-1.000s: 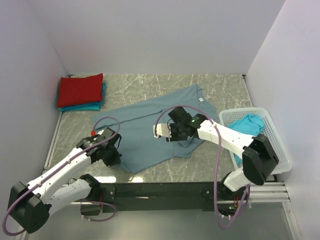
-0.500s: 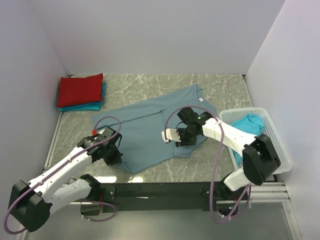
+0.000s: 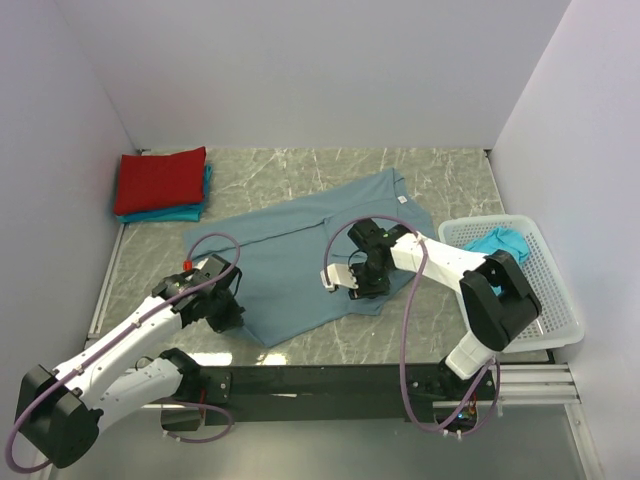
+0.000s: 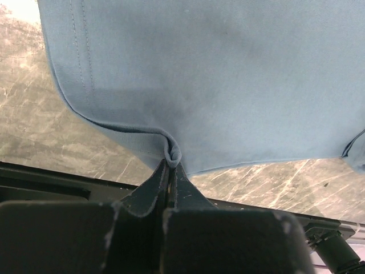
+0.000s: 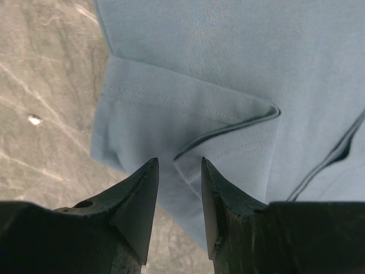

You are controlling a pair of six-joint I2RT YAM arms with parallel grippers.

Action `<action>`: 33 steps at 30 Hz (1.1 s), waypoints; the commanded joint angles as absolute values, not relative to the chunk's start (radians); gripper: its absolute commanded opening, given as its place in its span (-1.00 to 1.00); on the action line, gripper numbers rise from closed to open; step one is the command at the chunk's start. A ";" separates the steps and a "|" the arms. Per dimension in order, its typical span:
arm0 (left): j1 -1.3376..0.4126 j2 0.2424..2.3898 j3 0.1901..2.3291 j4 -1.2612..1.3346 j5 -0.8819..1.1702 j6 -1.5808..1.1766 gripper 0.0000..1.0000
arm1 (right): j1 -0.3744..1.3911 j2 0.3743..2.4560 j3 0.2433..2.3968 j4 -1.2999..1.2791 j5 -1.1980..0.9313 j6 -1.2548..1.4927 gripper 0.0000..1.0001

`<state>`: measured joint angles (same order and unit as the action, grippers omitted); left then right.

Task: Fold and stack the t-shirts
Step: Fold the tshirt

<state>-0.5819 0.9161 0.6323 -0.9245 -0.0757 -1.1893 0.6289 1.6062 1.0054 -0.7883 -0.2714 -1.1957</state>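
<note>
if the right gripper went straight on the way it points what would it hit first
Most likely the folded edge of the slate-blue fabric t-shirt, lying just past the right gripper's open jaws; depth is unclear.

Left fingers (image 4: 149,193) together, right fingers (image 5: 136,201) apart

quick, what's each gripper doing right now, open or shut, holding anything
left gripper: closed, pinching the edge of the slate-blue t-shirt
right gripper: open, holding nothing, just above that shirt
</note>
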 commanded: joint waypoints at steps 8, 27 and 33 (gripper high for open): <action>-0.572 0.907 0.626 -0.910 -0.067 -1.184 -0.99 | 0.630 1.628 0.980 -0.724 -0.242 -1.183 -0.29; -0.546 0.851 0.669 -0.966 -0.109 -1.200 -0.99 | 0.516 1.263 0.959 -0.715 -0.175 -1.006 -1.00; -0.526 0.836 0.722 -1.008 -0.143 -1.200 -0.99 | 0.391 1.117 0.934 -0.649 -0.222 -0.933 -1.00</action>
<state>-0.5392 0.8536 0.6579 -0.9775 -0.1028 -1.1934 0.4416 1.1831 0.9485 -0.7033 -0.2005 -1.0000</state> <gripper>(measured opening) 0.015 0.006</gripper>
